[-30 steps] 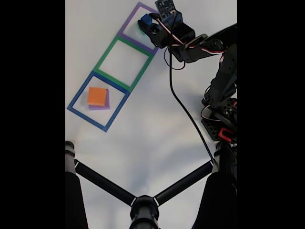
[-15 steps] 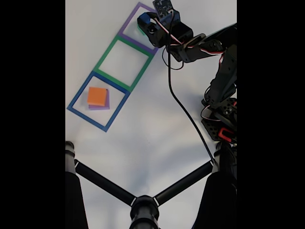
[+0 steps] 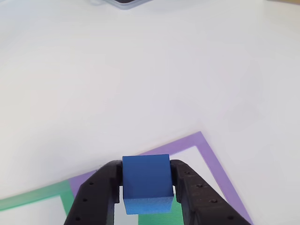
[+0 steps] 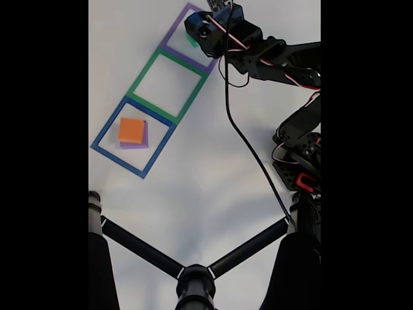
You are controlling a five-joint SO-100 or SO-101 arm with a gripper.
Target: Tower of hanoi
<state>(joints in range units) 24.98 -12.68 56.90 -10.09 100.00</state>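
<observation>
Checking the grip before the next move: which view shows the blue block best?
The other view: the blue block sits large between the gripper fingers. In the fixed view the arm's head covers it.

surface: plain white tabletop (image 4: 213, 174) | light: bright, even, soft shadows | near edge: black tripod legs (image 4: 193, 274)

white table (image 4: 213, 187), tape outlines (image 4: 169, 82), black tripod legs (image 4: 139, 247)
</observation>
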